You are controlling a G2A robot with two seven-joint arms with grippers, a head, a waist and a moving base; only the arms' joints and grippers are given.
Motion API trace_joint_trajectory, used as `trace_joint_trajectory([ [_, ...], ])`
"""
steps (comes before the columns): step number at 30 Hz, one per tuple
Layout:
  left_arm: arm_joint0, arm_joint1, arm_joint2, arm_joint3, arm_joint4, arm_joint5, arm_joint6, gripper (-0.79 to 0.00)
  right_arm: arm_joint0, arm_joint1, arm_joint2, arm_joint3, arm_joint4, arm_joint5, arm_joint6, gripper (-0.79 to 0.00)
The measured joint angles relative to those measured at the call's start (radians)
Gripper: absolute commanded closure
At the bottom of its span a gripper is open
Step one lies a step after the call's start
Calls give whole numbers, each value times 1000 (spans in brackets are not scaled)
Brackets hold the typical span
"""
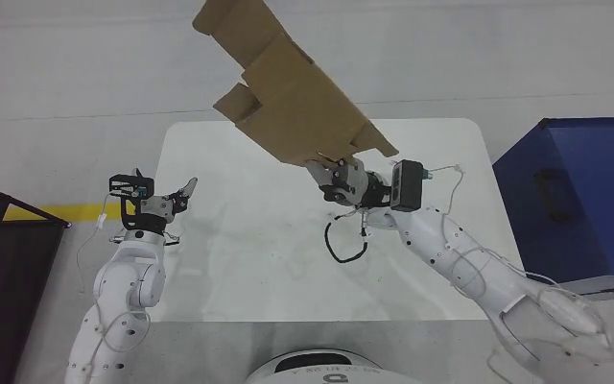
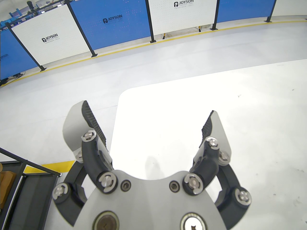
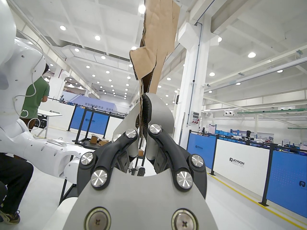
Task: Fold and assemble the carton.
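Carton (image 1: 288, 96), flattened, raised above the worktop (image 1: 249, 259); right wrist view shows right claw (image 3: 143, 101) clamped on its edge; left claw (image 2: 148, 111) spread apart.

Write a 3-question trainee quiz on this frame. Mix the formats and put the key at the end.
1. True or false: the left gripper is shut on the carton.
2. Where is the carton relative to the table?
A. Lying flat on it
B. Held up above it, pinched at one edge by the right gripper
C. Standing on it, fully assembled
3. Fill in the blank: the left gripper's jaws stand ____, with nothing between them.

Key: 1 false; 2 B; 3 open.
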Motion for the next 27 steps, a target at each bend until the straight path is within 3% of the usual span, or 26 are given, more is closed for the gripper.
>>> trace_joint_trajectory([
  [5,0,0,0,0,0,0,0,-785,7,-6,25,33,-74,57,14,0],
  [12,0,0,0,0,0,0,0,-785,-48,39,172,1,-368,427,397,0],
  [17,0,0,0,0,0,0,0,-785,-141,80,275,-138,-609,592,681,0],
  [23,0,0,0,0,0,0,0,-785,-294,121,393,-380,-1053,730,1108,0],
  [27,0,0,0,0,0,0,0,-785,-399,130,388,-543,-1563,660,1489,0],
])
